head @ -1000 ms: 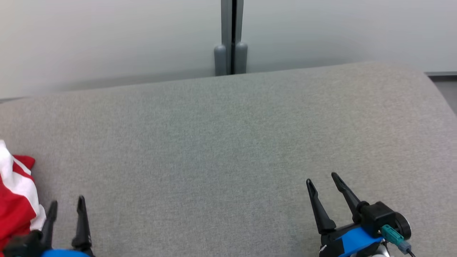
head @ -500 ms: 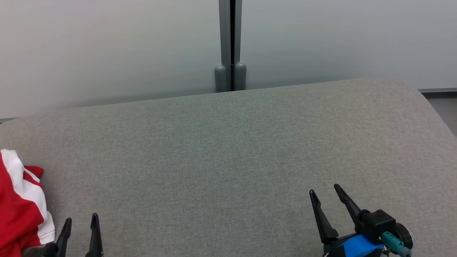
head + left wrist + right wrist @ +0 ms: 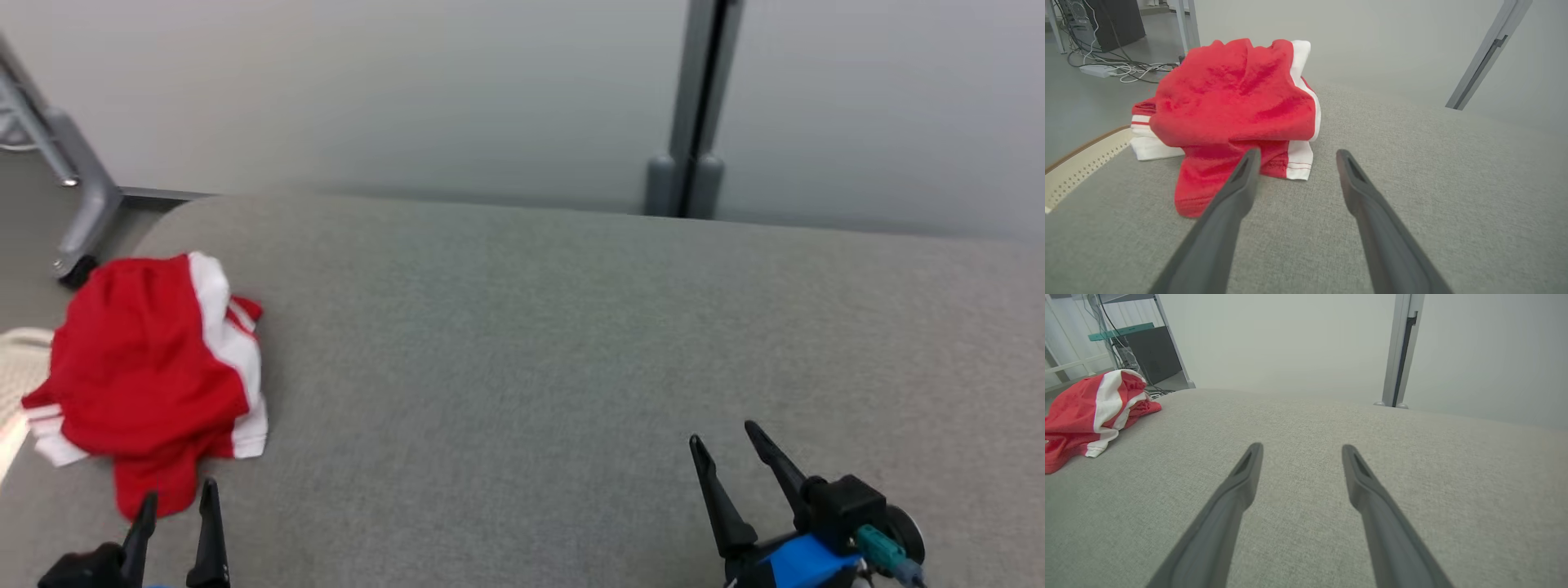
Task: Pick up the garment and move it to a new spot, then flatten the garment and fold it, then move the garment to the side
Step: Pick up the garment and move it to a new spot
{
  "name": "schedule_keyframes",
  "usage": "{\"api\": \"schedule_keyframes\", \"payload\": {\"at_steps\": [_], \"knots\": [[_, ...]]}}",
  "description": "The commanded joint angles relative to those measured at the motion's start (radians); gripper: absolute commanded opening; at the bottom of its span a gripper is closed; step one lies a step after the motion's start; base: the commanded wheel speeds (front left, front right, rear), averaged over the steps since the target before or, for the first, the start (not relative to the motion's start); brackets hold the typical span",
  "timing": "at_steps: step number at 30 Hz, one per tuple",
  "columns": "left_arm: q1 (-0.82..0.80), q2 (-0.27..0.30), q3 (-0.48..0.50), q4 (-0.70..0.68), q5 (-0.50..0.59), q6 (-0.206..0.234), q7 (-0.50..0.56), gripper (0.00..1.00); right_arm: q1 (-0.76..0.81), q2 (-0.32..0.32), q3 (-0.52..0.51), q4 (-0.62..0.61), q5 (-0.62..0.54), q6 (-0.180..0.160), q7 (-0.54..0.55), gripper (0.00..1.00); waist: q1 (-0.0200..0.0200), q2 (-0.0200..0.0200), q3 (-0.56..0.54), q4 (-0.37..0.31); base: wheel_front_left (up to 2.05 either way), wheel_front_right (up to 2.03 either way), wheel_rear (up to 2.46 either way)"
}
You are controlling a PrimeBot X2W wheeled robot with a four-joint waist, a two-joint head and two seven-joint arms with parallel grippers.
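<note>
The garment [image 3: 147,367] is a crumpled red piece with white stripes, heaped at the left end of the grey padded surface [image 3: 571,343]. My left gripper [image 3: 180,494] stands open just in front of the heap's near hem, apart from it and holding nothing. In the left wrist view the garment [image 3: 1233,102] rises just beyond the open fingertips of the left gripper [image 3: 1295,157]. My right gripper [image 3: 725,441] is open over bare fabric at the lower right. Its wrist view has the garment [image 3: 1090,412] far to the left and the right gripper [image 3: 1302,451] empty.
A grey partition post [image 3: 694,122] stands behind the surface against the pale wall. A grey wheeled frame leg [image 3: 77,204] is on the floor at the far left, with cables [image 3: 1114,69] and a dark cabinet [image 3: 1147,355] beyond. A cream perforated edge [image 3: 1081,163] lies left of the garment.
The head camera has swung left, bringing the whole garment into view and shifting the post to the right. Both grippers stay open and hold about the same places at the bottom of the picture.
</note>
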Motion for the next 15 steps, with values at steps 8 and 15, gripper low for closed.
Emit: {"api": "schedule_keyframes", "payload": {"at_steps": [8, 15], "knots": [[-0.011, 0.0, 0.015, 0.045, -0.014, 0.002, -0.003, 1.0, -0.031, -0.005, 0.026, 0.045, 0.034, 0.0, -0.001, 1.0, -0.0001, 0.0001, 0.015, 0.198, 0.0, 0.0, 0.0], [-0.045, 0.018, 0.031, 0.068, -0.042, 0.002, -0.003, 1.0, -0.052, -0.005, 0.044, 0.057, 0.029, 0.0, -0.001, 1.0, -0.0001, 0.0001, 0.037, 0.232, 0.0, 0.0, 0.0]]}}
